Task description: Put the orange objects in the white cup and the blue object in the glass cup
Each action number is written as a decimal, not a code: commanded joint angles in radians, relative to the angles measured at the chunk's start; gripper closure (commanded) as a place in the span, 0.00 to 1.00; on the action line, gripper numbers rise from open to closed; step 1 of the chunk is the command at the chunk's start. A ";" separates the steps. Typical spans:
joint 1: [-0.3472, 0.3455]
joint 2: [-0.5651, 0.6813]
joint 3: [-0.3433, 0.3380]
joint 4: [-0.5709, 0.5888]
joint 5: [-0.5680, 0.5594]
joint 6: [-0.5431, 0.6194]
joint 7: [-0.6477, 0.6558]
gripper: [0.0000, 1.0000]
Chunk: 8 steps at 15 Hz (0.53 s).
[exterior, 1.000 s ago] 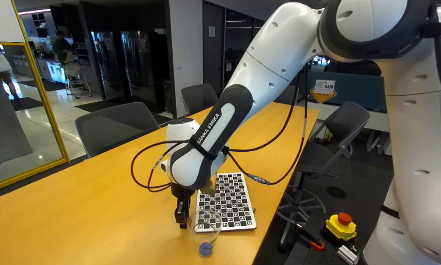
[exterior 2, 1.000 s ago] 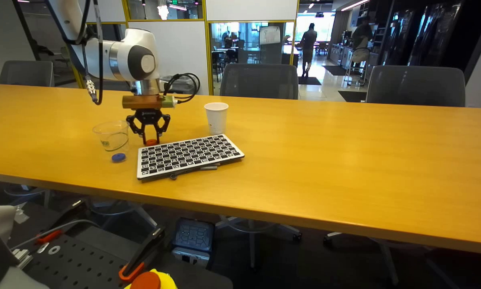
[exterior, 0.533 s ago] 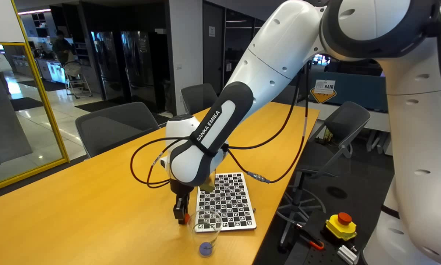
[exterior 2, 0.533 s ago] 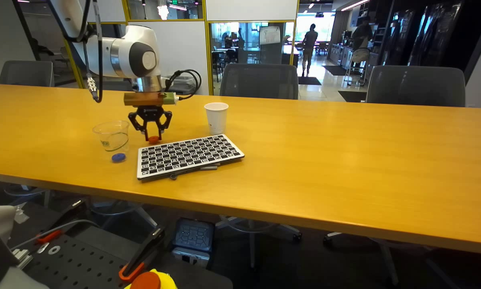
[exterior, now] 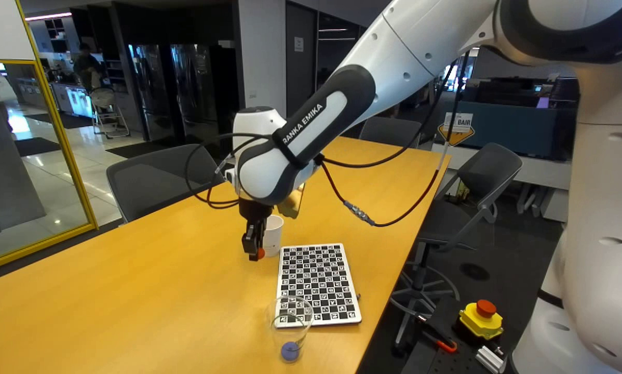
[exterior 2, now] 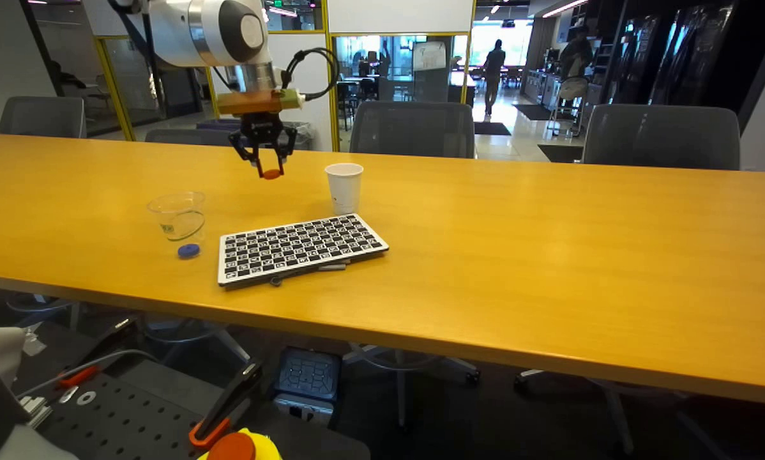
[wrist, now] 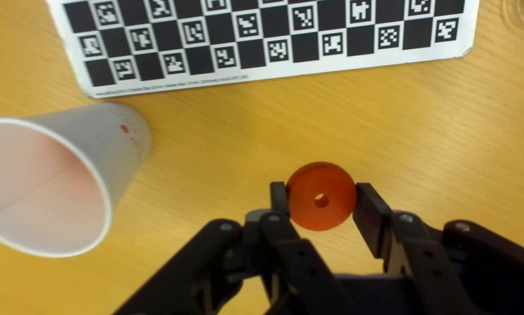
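Observation:
My gripper [exterior 2: 271, 171] is shut on a round orange object [wrist: 321, 197] with a small hole, gripped by its edges above the table. It also shows in an exterior view [exterior: 261, 253]. The white cup [exterior 2: 344, 188] stands upright. In the wrist view the white cup [wrist: 113, 140] is left of my fingertips; its inside looks reddish, but its bottom is hidden. The clear glass cup [exterior 2: 177, 220] stands near the board's corner. The blue object [exterior 2: 189, 250] shows at the glass cup's foot in both exterior views and seems to lie inside. No other orange object is visible on the table.
A black-and-white checkered board [exterior 2: 302, 246] lies on the table between the two cups, raised slightly. In the wrist view the board [wrist: 262, 48] runs along the top. Chairs [exterior 2: 412, 128] stand behind the table. A yellow-and-red button box [exterior: 481, 318] sits beside the robot base.
My gripper has lifted the orange object off the table and carried it up and away from the glass cup, toward the white cup. The cups, blue object and board have not moved.

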 commanded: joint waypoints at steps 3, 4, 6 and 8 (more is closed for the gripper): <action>-0.029 -0.001 -0.056 0.162 -0.041 -0.145 -0.002 0.75; -0.036 0.018 -0.062 0.199 -0.041 -0.162 -0.010 0.75; -0.050 0.048 -0.072 0.253 -0.033 -0.188 -0.029 0.75; -0.063 0.083 -0.076 0.300 -0.026 -0.210 -0.045 0.75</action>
